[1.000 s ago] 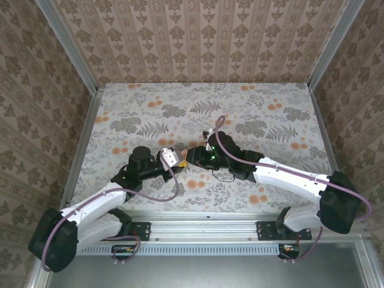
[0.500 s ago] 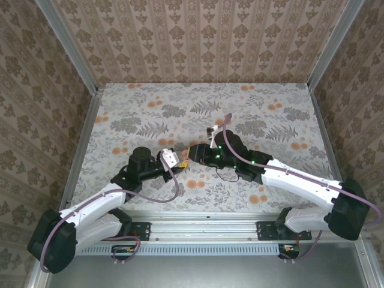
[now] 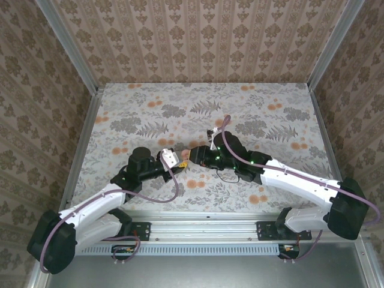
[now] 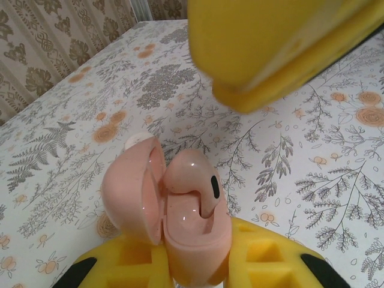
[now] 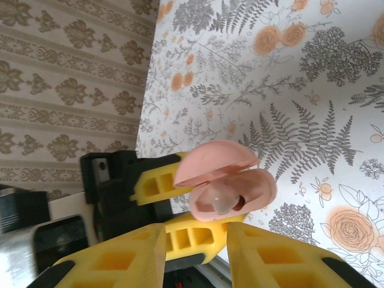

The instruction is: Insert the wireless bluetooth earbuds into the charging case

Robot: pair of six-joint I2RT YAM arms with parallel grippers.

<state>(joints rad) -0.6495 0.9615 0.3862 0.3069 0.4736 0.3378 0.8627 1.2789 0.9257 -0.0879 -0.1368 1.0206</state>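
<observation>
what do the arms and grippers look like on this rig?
Both arms alike: white link shells on left arm and right arm, black joint housings. A purple cable runs along each. The left gripper and right gripper have yellow fingers with square pockets, black near the base. The right wrist shows green lights.

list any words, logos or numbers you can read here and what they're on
None can be read. The pink charging case and the earbud in it are unmarked; the table cover and walls carry only floral patterns. The small fittings on the front rail are too small to read.
</observation>
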